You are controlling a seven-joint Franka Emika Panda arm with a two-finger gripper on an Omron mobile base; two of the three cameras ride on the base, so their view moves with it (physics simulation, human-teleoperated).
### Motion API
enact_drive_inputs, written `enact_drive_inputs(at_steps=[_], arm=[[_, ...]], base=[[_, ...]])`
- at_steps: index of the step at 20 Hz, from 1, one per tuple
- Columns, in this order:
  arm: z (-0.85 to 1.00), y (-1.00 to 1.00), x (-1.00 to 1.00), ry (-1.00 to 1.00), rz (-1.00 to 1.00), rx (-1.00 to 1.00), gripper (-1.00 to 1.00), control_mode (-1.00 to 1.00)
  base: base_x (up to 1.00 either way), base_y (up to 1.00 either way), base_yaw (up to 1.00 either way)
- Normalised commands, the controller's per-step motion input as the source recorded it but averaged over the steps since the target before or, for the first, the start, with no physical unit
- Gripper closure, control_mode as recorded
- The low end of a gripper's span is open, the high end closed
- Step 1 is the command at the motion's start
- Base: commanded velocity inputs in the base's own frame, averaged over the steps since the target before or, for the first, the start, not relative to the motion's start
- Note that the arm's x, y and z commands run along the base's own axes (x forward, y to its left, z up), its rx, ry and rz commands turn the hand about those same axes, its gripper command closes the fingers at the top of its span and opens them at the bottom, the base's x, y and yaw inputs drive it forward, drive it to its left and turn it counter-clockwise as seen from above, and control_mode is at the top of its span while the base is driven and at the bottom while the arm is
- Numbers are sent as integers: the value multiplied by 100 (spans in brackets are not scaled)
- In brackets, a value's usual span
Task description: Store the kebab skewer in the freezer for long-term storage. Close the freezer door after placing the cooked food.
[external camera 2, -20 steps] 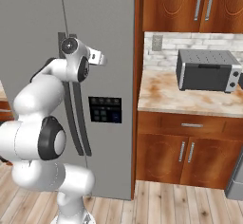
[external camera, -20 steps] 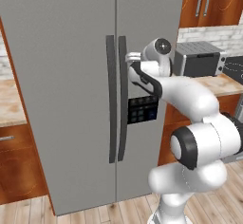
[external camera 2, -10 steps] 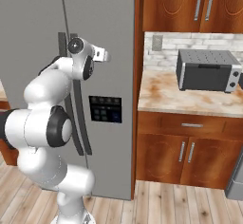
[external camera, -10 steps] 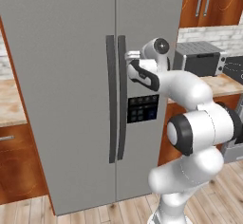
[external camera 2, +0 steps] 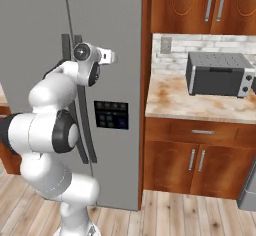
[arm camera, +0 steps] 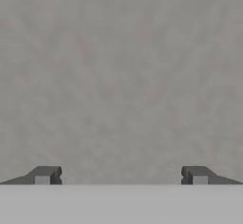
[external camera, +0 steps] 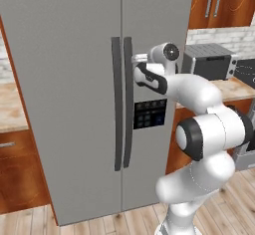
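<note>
The freezer door (external camera: 158, 25) is shut, its long dark handle (external camera: 128, 104) beside the other door's handle and a dark dispenser panel (external camera: 149, 113) below my hand. My gripper (external camera: 135, 58) points straight at the door just right of the handle's upper part, very close to the grey surface. In the hand view the gripper (arm camera: 121, 175) is open, its fingertips (arm camera: 45, 174) wide apart with only the flat grey door face (arm camera: 121, 76) between them. From the right the gripper (external camera 2: 112, 56) sits above the panel (external camera 2: 111, 115). The kebab skewer is out of view.
The wider plain fridge door (external camera: 60, 79) is shut too. Right of the fridge a stone counter (external camera 2: 185, 105) carries a grey toaster oven (external camera 2: 220, 75), with brown wooden cabinets (external camera 2: 200, 165) below and above. My own elbow (external camera: 209, 134) bulks in front of the fridge.
The hand has crept a little closer to the freezer door near the handle and the elbow has folded in. The gripper stays open and the doors stay shut.
</note>
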Motion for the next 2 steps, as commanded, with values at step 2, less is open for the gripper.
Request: enact_drive_inputs(at_steps=[2], arm=[[0, 0, 50, 0, 0, 0, -100, -100]], base=[[0, 0, 0]])
